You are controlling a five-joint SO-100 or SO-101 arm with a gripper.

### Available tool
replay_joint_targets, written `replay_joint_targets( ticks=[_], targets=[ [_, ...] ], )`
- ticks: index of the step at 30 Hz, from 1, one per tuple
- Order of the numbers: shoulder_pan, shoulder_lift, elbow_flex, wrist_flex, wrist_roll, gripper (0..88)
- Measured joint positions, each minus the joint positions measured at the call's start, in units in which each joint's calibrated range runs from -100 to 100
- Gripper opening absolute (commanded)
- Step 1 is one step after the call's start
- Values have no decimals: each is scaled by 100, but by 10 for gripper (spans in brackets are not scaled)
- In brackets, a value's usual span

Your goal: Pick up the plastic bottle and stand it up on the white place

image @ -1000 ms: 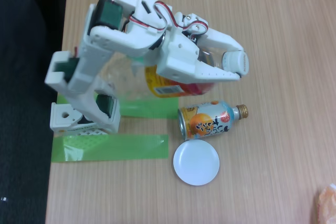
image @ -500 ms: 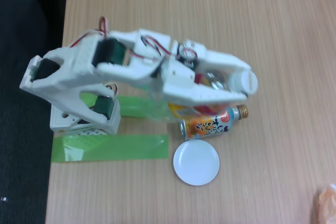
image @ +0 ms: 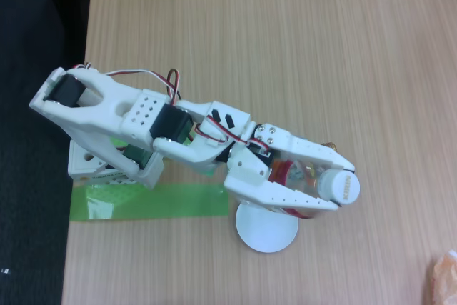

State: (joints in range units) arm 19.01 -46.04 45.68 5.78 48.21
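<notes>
The plastic bottle (image: pixel 341 185) sits in the lower right-centre of the fixed view, clamped between the two white fingers of the tool (image: pixel 343 180). Its white cap points toward the right of the frame, and a patch of its red-and-yellow label shows through the gap between the fingers. The rest of its clear body is mostly hidden under the tool, so its exact tilt cannot be told.

The tool is narrowed around the bottle, one finger running along the upper side of the neck and the other along the lower side.

Just below and left of the cap lies the white place (image: pixel 265 236), a round plate flat on the tabletop (image: pixel 321 33). The lower finger overlaps its upper rim in the picture.

From the tool, the white arm (image: pixel 128 116) stretches up and left to its base at the left edge of the wooden tabletop. A strip of green tape (image: pixel 143 201) lies beside the base, left of the plate. An orange object (image: pixel 444 276) peeks in at the lower right corner.
</notes>
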Motion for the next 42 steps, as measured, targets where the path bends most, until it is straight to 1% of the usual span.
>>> replay_joint_targets(
  ticks=[4, 9, 16, 24, 31, 34, 42],
  targets=[
    [-37, -261, 533, -943, -5, 129],
    [-22, -926, 1473, -1750, -5, 129],
    [-22, -1827, 2675, -2404, -5, 129],
    [15, -2222, 3651, -3203, -5, 129],
    [15, -2239, 3967, -3602, 21, 129],
    [15, -2239, 3977, -3636, 100, 129],
    [164, -2239, 4004, -3636, 110, 132]
  ],
)
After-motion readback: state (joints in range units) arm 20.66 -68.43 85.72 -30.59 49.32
